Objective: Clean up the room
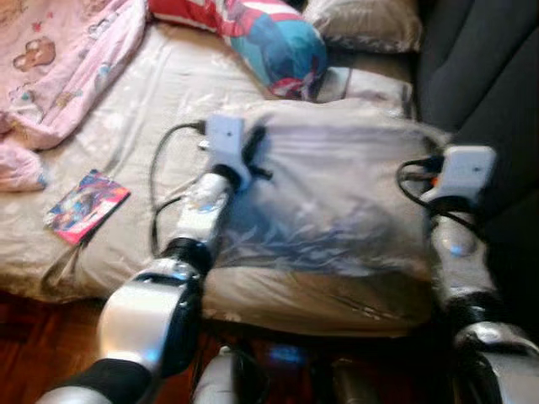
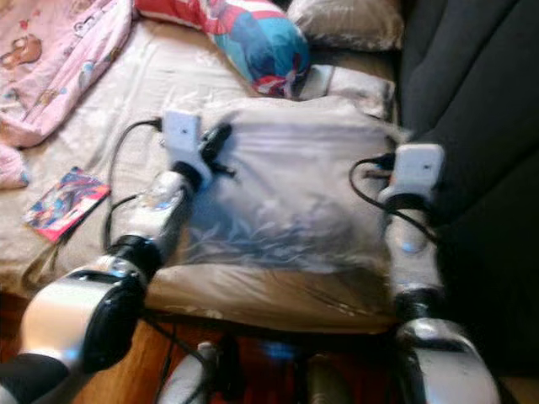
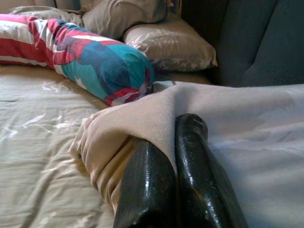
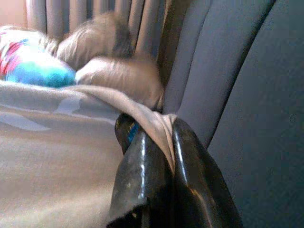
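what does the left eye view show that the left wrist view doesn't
Left eye view alone: the right gripper pinching the beige folded sheet's far corner, a pink blanket and a colourful booklet on the bed.
Left wrist view alone: close up, the fabric edge nipped between the left gripper's fingers.
Both: the sheet, the red and blue bolster, a grey pillow.

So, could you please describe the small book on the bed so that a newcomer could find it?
On the bed, look to the robot's left of the beige blanket. The booklet lies flat below the pink garment, the only thin, glossy, colourful-covered item there.
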Controlling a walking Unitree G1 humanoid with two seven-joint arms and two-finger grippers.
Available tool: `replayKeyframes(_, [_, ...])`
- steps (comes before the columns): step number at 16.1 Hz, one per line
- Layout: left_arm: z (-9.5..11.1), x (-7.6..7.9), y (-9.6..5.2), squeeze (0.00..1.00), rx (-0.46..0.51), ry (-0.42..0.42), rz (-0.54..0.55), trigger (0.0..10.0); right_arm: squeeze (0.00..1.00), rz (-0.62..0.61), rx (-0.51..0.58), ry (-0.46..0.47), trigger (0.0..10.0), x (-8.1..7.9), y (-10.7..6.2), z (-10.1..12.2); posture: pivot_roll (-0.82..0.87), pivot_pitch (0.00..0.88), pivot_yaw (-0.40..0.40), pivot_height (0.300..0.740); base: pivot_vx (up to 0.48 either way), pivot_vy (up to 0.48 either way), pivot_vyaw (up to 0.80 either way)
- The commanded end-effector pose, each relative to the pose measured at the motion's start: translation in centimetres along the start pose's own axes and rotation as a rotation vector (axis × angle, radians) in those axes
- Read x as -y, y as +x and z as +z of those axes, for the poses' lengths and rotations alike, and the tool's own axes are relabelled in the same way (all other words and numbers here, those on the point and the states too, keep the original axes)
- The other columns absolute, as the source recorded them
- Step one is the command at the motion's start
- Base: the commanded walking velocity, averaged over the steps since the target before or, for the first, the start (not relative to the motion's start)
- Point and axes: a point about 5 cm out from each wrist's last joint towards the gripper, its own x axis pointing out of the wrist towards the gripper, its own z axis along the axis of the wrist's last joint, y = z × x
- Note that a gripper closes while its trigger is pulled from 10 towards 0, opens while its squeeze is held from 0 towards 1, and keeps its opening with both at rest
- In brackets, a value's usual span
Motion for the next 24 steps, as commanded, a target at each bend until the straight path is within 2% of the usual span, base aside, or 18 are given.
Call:
replayKeyframes(1, [3.6,-3.5,0.1,0.0,0.192,-0.035,0.161,10.0,0.0,-0.305,0.227,0.01,10.0,6.4,1.0,4.0,-0.03,0.174,0.056,0.74,0.0,0.0,0.0])
replayKeyframes(3, [4.3,-2.1,0.7,0.0,0.242,-0.092,0.105,10.0,0.0,-0.386,0.317,-0.06,10.0,8.2,-0.4,5.4,-0.05,0.183,0.063,0.74,0.0,0.0,0.0])
replayKeyframes(4, [4.2,-1.6,0.8,0.0,0.236,-0.098,0.077,10.0,0.0,-0.404,0.325,-0.077,10.0,8.4,-1.2,5.4,-0.05,0.184,0.064,0.74,0.0,0.0,0.0])
replayKeyframes(6, [3.2,-0.8,0.7,0.0,0.184,-0.099,0.017,10.0,0.0,-0.383,0.248,-0.1,10.0,8.0,-3.5,3.6,-0.05,0.188,0.068,0.74,0.0,0.0,0.0])
replayKeyframes(8, [1.5,-0.4,0.2,0.0,0.119,-0.106,-0.033,10.0,0.0,-0.375,0.12,-0.122,10.0,7.6,-5.7,0.6,-0.03,0.196,0.071,0.74,0.0,0.0,0.0])
replayKeyframes(10, [-0.7,-0.3,-0.8,0.0,0.037,-0.138,-0.071,10.0,0.0,-0.402,0.004,-0.126,10.0,7.4,-8.0,-1.8,-0.02,0.2,0.074,0.74,0.0,0.0,0.0])
replayKeyframes(13, [-3.5,-0.6,-2.5,0.0,-0.063,-0.123,-0.065,10.0,0.0,-0.447,-0.125,-0.181,10.0,7.7,-10.1,-4.5,-0.01,0.205,0.08,0.74,0.0,0.0,0.0])
replayKeyframes(15, [-4.5,-0.2,-3.1,0.0,-0.105,-0.105,-0.098,10.0,0.0,-0.43,-0.233,-0.129,10.0,7.2,-10.7,-6.4,-0.01,0.205,0.083,0.74,0.0,0.0,0.0])
replayKeyframes(17, [-5.4,-0.2,-3.7,0.0,-0.16,-0.08,-0.116,10.0,0.0,-0.349,-0.386,-0.011,10.0,5.4,-11.2,-8.7,-0.01,0.205,0.086,0.74,0.0,0.0,0.0])
replayKeyframes(18, [-5.9,-0.2,-3.9,0.0,-0.193,-0.069,-0.119,10.0,0.0,-0.321,-0.421,0.003,10.0,4.8,-11.4,-9.2,0.0,0.204,0.087,0.74,0.0,0.0,0.0])
replayKeyframes(19, [-6.5,-0.2,-4.3,0.0,-0.227,-0.062,-0.123,10.0,0.0,-0.282,-0.512,0.027,10.0,4.0,-12.0,-10.4,0.0,0.204,0.088,0.74,0.0,0.0,0.0])
replayKeyframes(21, [-7.4,0.2,-4.7,0.0,-0.284,-0.062,-0.14,10.0,0.0,-0.343,-0.609,0.067,10.0,4.1,-13.1,-11.8,0.02,0.206,0.089,0.74,0.0,0.0,0.0])
replayKeyframes(22, [-8.4,1.0,-5.3,0.0,-0.331,-0.046,-0.187,10.0,0.0,-0.41,-0.665,0.101,10.0,4.7,-13.8,-12.5,0.02,0.205,0.09,0.74,0.0,0.0,0.0])
replayKeyframes(24, [-9.3,1.4,-5.9,0.0,-0.378,-0.062,-0.177,10.0,0.0,-0.403,-0.698,0.12,10.0,4.7,-13.9,-12.9,0.01,0.205,0.09,0.74,0.0,0.0,0.0])
